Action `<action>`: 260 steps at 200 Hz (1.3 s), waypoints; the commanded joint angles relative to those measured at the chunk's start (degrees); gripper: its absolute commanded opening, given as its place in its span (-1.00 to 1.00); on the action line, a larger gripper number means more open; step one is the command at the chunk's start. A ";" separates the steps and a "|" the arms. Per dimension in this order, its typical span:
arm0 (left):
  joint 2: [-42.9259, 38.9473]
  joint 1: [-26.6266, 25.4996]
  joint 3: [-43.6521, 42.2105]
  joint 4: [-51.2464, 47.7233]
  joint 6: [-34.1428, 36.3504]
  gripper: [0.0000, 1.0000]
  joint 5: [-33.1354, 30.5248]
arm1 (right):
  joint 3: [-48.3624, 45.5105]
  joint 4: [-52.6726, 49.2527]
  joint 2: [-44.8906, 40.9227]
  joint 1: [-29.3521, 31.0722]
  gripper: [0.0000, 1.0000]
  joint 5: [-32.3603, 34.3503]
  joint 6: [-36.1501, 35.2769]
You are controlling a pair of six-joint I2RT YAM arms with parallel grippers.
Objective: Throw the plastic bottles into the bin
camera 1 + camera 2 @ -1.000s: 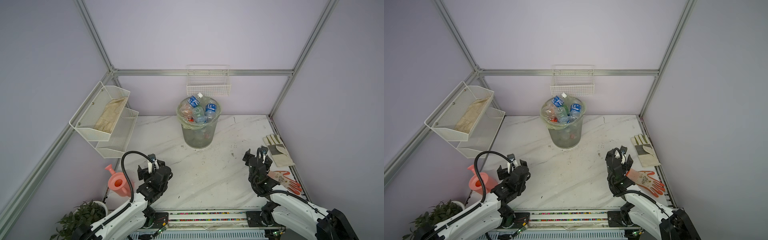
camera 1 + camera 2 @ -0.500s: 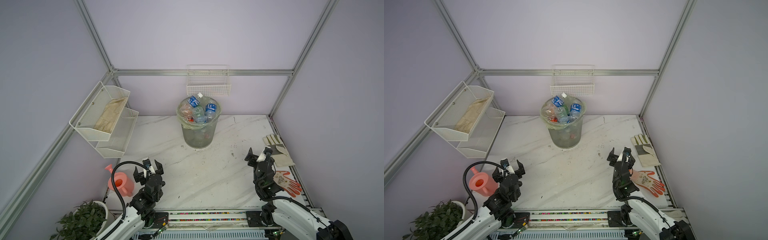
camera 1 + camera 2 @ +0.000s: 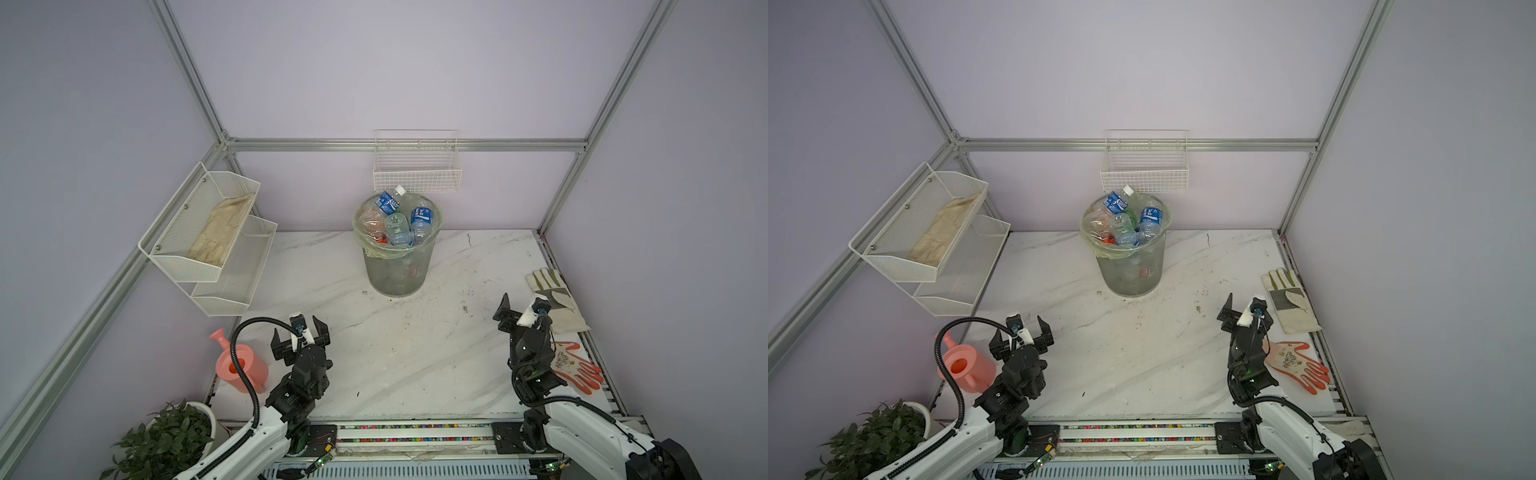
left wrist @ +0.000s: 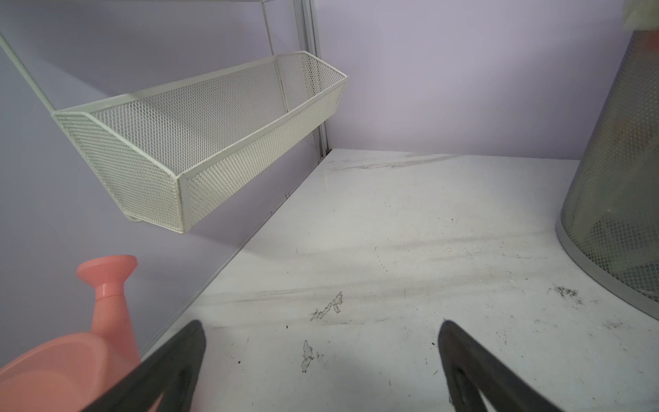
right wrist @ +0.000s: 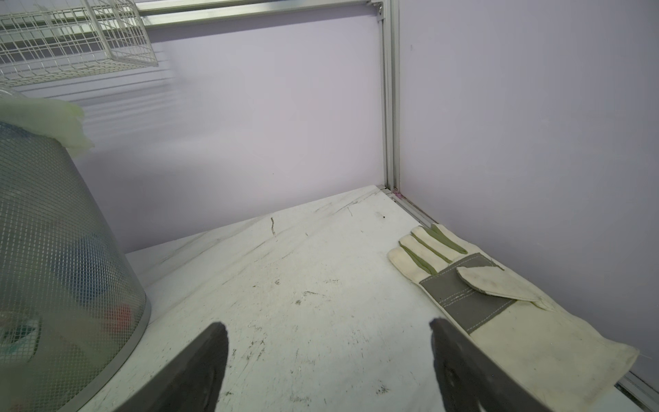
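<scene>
- Left gripper point(image 4: 321, 324) is wide open and holds nothing.
- Right gripper point(image 5: 326, 326) is open and empty too.
- Plastic bottles point(image 3: 420, 220) fill the bin point(image 3: 395, 276).

Soft, even overhead light, moderately bright, lilac cast off the walls. No hard shadows: faint soft one on table point(image 3: 415, 340) at the bin point(image 3: 397, 266) base, another on wall under mesh rack point(image 4: 199, 142). Mild sheen on table, no blown glare. Both top views sharp, wide-angle, frame posts splay outward, corners slightly darker. Wrist views: left end effector point(image 4: 321, 331) and right end effector point(image 5: 326, 331) dark, out of focus; wire basket point(image 5: 71, 46) streaky; watering can point(image 4: 71, 367) soft
</scene>
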 commanded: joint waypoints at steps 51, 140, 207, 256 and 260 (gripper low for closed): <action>4.91 1.80 -3.56 16.32 4.62 0.99 2.28 | -3.10 9.23 -0.82 -2.31 0.95 -1.30 0.53; 13.98 4.52 -2.72 25.54 5.63 0.99 5.13 | -5.45 23.25 7.77 -5.65 0.95 -1.47 2.66; 24.51 7.33 -1.94 37.57 7.99 0.99 7.17 | -5.11 30.18 15.64 -9.69 0.95 -1.06 6.52; 29.84 8.86 -1.16 43.13 8.74 0.99 7.96 | -3.54 40.85 27.88 -12.39 0.95 -1.18 8.47; 30.26 8.95 -1.07 43.42 8.82 0.99 8.19 | -3.45 41.56 28.73 -12.65 0.95 -1.20 8.67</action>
